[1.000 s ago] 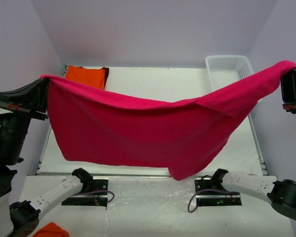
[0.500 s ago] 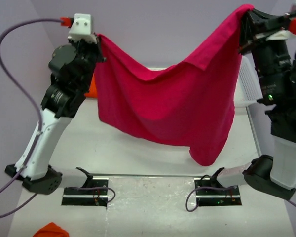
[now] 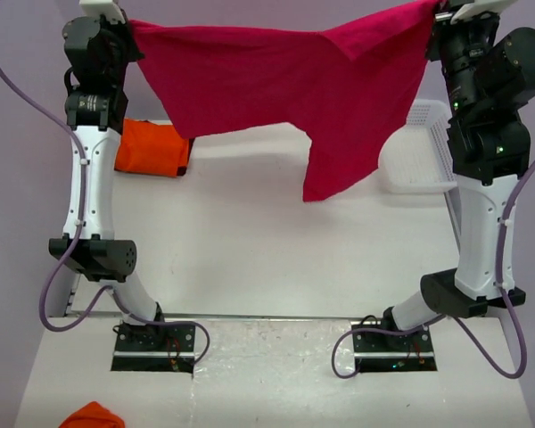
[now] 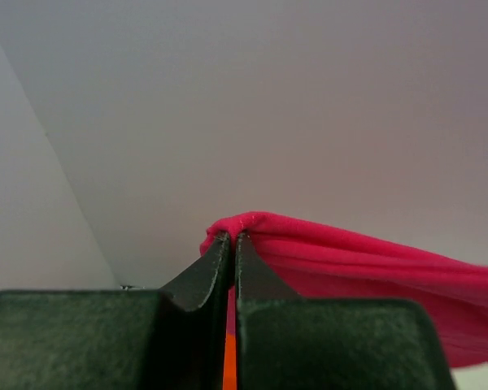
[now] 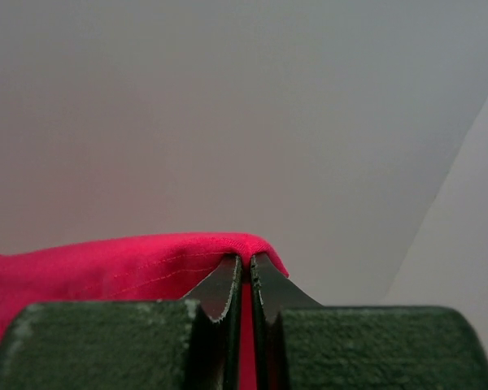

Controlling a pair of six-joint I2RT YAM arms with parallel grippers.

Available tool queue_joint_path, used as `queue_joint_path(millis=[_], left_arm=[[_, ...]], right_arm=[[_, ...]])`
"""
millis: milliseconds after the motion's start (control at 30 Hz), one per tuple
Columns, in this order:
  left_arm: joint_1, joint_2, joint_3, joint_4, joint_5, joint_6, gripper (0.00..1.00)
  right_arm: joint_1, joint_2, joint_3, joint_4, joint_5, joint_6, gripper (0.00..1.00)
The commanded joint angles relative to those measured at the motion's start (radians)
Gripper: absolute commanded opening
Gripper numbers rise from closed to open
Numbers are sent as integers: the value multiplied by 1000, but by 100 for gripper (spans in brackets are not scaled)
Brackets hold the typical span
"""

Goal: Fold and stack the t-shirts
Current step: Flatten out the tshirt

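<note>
Held the crimson-pink t-shirt (image 3: 276,89) spread in the air between the left gripper (image 4: 230,237) and the right gripper (image 5: 246,258), each pinched fully closed on a top corner of the cloth. Hung as a sheet below and between the two grippers, seemingly clear of the desk (image 3: 267,267), with one longer flap drooping on the side nearer the right gripper. Left the orange t-shirt (image 3: 152,147) lying on the desk far beneath the left gripper, and the white basket (image 3: 419,169) beneath the right gripper.

Judged as the spreading step, ahead of laying the shirt flat for folding. Called for firm pinches on both corners, a level and taut top edge, and an even descent of both grippers together. Best set down hem first on the bare desk between the orange shirt and the basket, then drawn back toward the arm bases for a smooth lie. Risked a bunched crease from the drooping flap on a hasty drop
</note>
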Motion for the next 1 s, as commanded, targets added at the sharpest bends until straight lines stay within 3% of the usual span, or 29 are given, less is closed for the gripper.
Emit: queue_joint_path(millis=[0, 100, 267, 467, 600, 733, 833, 967], left_arm=[[20, -57, -85, 60, 76, -56, 0], [20, -122, -142, 21, 79, -65, 0], [20, -336, -332, 49, 86, -64, 0], [20, -526, -375, -33, 133, -78, 0], [20, -652, -399, -36, 165, -96, 0], [20, -623, -369, -41, 216, -113, 0], [20, -510, -320, -58, 245, -130, 0], [20, -287, -196, -73, 260, -137, 0]], right_arm=[[-6, -38, -10, 30, -80, 43, 0], [23, -67, 16, -36, -79, 48, 0], [148, -221, -128, -36, 22, -39, 0], [501, -340, -95, -95, 251, -167, 0], [622, -401, -125, -76, 345, -214, 0], [640, -401, -165, -27, 351, -245, 0], [636, -352, -188, 13, 333, -268, 0], [478, -208, -109, 22, 235, -234, 0]])
